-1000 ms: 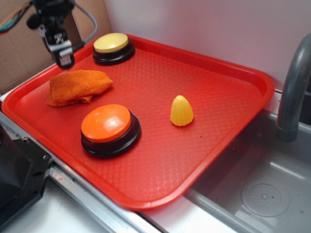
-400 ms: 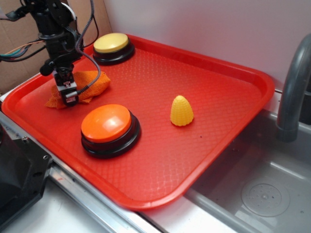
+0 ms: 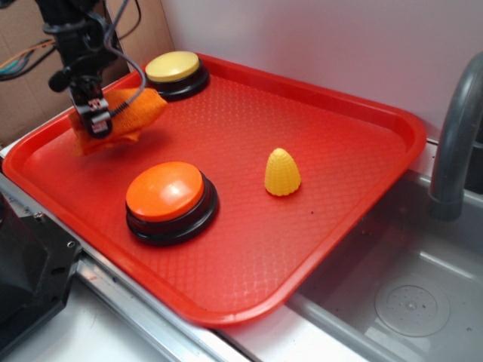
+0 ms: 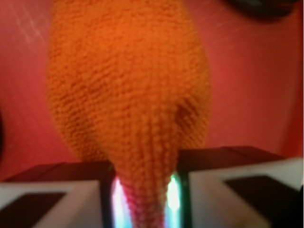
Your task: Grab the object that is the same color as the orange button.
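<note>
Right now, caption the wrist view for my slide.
Gripper pinches the orange knitted cloth above the red tray.

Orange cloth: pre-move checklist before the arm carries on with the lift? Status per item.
1. Right target: knitted orange cloth matches the orange button in color: ok.
2. Grip: gripper shut on the cloth, a fold pinched between the fingers in the wrist view: ok.
3. Cloth fully off the tray: its left end hangs low, contact cannot tell.
4. Grip depth: only a narrow bunch is held; slip margin cannot tell.
5. Yellow button close beside the cloth, no contact seen: ok.
6. Corn cone well clear: ok.
</note>
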Controlling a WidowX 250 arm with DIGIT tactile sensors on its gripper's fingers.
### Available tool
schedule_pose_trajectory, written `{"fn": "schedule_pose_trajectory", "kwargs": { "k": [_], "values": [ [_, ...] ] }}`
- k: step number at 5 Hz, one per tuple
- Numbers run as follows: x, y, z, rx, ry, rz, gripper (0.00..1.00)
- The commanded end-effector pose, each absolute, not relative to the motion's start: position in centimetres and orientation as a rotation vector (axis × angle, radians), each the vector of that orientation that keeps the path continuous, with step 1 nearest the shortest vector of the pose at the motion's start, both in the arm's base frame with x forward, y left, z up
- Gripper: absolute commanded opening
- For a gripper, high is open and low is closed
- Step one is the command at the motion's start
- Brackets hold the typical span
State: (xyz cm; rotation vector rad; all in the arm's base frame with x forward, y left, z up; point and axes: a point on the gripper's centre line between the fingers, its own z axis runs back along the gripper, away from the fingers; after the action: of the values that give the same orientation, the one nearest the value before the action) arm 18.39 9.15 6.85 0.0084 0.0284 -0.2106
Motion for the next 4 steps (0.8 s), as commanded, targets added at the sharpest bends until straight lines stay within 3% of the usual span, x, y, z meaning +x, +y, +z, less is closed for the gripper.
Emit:
{"fn": "schedule_pose_trajectory", "kwargs": {
  "k": [1,2,4],
  "values": [
    [19.4,6.4,18.2,-0.016,-0.103,-0.094,0.0],
    [20.5,5.1,21.9,-0.064,-0.098,-0.032,0.0],
    [20.8,4.5,22.3,-0.076,-0.118,0.015,0.0]
  ]
}}
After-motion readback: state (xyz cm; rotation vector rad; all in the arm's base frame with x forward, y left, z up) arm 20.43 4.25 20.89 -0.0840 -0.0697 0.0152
